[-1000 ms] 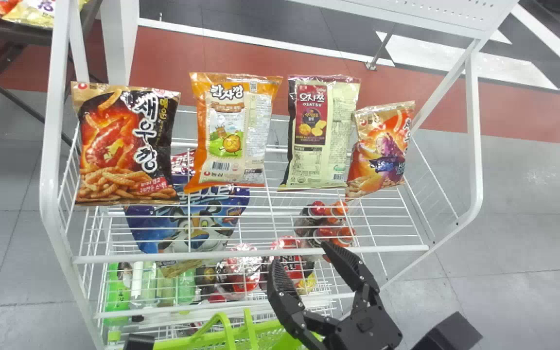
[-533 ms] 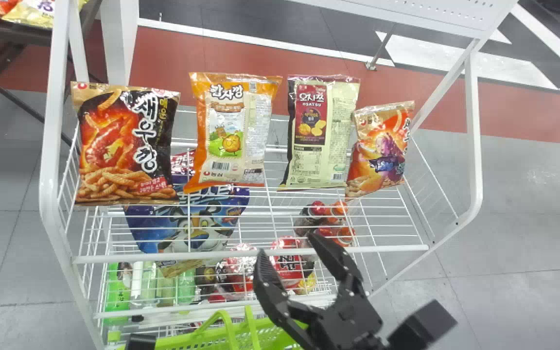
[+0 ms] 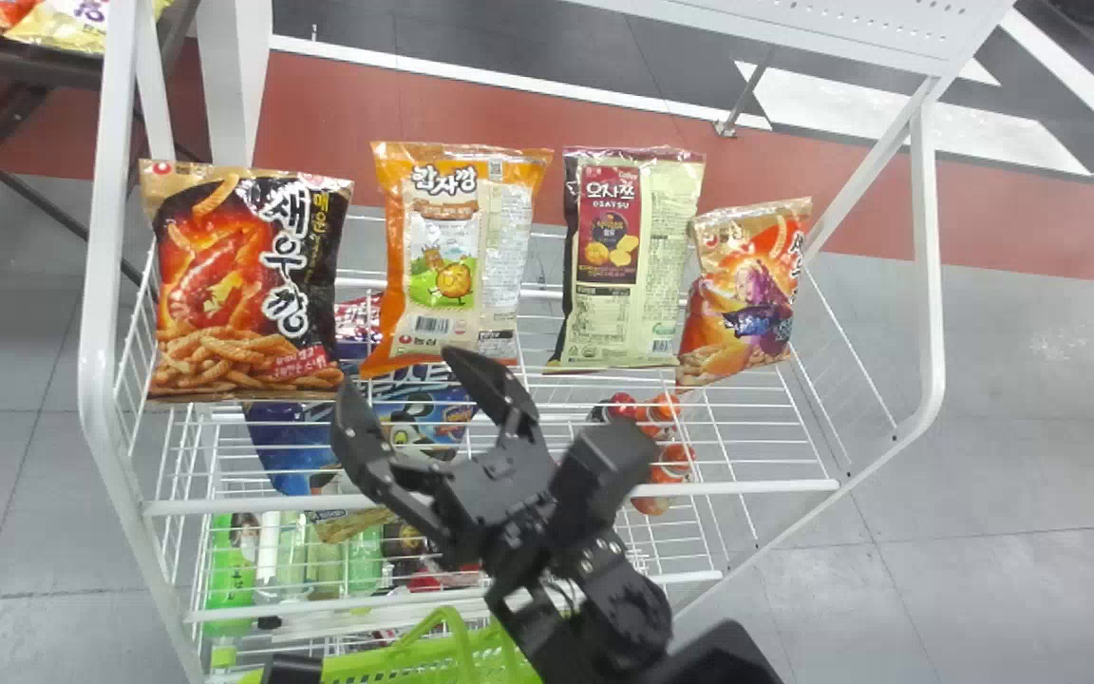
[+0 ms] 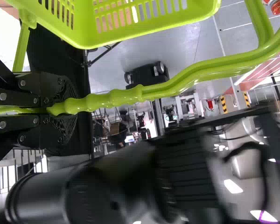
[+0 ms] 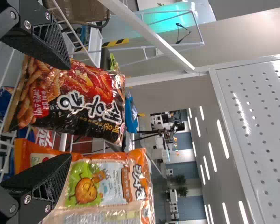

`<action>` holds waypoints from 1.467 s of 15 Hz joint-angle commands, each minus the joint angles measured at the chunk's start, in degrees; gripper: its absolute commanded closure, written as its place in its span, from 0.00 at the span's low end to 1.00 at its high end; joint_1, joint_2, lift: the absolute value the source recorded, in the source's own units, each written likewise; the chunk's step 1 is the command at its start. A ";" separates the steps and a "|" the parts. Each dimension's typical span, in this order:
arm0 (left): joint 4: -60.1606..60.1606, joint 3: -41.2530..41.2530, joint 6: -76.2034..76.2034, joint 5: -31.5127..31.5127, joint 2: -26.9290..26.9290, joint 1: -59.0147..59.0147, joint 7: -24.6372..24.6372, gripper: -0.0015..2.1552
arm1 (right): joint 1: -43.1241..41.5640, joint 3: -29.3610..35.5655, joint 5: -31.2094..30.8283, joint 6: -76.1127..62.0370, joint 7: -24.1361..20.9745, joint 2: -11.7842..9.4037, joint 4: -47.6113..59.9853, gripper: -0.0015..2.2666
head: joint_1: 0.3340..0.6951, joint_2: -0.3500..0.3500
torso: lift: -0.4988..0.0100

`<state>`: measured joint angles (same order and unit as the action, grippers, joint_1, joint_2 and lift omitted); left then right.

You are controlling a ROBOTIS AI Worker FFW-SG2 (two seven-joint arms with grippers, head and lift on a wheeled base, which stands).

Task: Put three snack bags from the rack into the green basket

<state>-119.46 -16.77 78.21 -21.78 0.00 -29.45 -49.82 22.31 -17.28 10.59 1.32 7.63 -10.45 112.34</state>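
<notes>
Spreading its fingers well apart with nothing between them, the right gripper (image 3: pixel 396 370) hangs in front of the wire rack (image 3: pixel 746 488). One finger is by the black-and-orange shrimp snack bag (image 3: pixel 243 285), the other before the orange potato snack bag (image 3: pixel 457 252). It seems held wide and pointed forward so that it can straddle a bag's width; the shrimp bag looks the likelier target, and a little more sideways aim is probably needed — otherwise a fingertip might nudge its neighbour.

To the right along the same upper shelf are the cream-and-maroon snack bag (image 3: pixel 628 275) and the small orange-and-purple snack bag (image 3: pixel 746 294). All four face outward, propped nearly upright, which presumably leaves their sides free for pinching.

Nearer the robot, below the rack's front, is the green basket (image 3: pixel 367 665). The left gripper (image 4: pixel 72 112) is clamped on the basket handle (image 4: pixel 112 98) — likely to keep it steady and close for a short carry. With four bags on that shelf, the work looks to be at its first pick.
</notes>
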 commanded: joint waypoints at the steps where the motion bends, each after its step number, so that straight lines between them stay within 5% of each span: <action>1: 0.01 -0.11 0.50 0.07 -0.15 0.36 0.08 0.59 | -7.10 -1.62 0.57 6.73 0.01 1.84 -3.36 0.07 | 1.00 0.00 | 0.98; 8: 0.19 0.33 1.21 -0.11 -0.15 0.80 -0.10 0.59 | -19.41 -6.01 -0.92 11.12 0.01 5.62 -15.05 0.07 | 1.00 0.19 | 0.98; 14: 1.42 0.42 1.56 -0.46 -0.15 1.94 -0.54 0.59 | -26.79 -7.33 -0.92 17.10 0.19 6.76 -21.11 0.10 | 1.00 0.29 | 0.98; 16: 1.60 0.77 1.56 -0.81 -0.15 2.12 -0.54 0.59 | -28.46 -7.33 -1.01 22.02 1.16 6.76 -21.20 0.28 | 1.00 0.30 | 0.98; 17: 1.77 0.77 1.56 -0.90 -0.15 2.29 -0.63 0.59 | -28.81 -7.33 -1.18 23.60 2.21 6.67 -21.02 0.52 | 1.00 0.30 | 0.98; 19: 3.18 0.68 1.56 -0.98 -0.15 3.08 -0.72 0.59 | -28.46 -7.24 -1.18 23.07 3.35 6.67 -20.85 0.82 | 1.00 0.31 | 0.98; 20: 3.70 0.68 1.56 -1.07 -0.15 3.52 -0.89 0.59 | -27.76 -7.24 -1.62 21.84 3.35 6.67 -20.76 0.93 | 1.00 0.31 | 0.98; 22: 3.97 0.60 1.56 -1.07 -0.15 3.61 -0.89 0.59 | -25.74 -7.07 -4.17 18.33 4.14 6.06 -19.35 0.97 | 1.00 0.31 | 0.98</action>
<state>-115.76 -16.08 79.72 -22.88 0.00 -26.00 -50.75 -4.86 -24.46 8.02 21.71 11.37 -3.97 91.92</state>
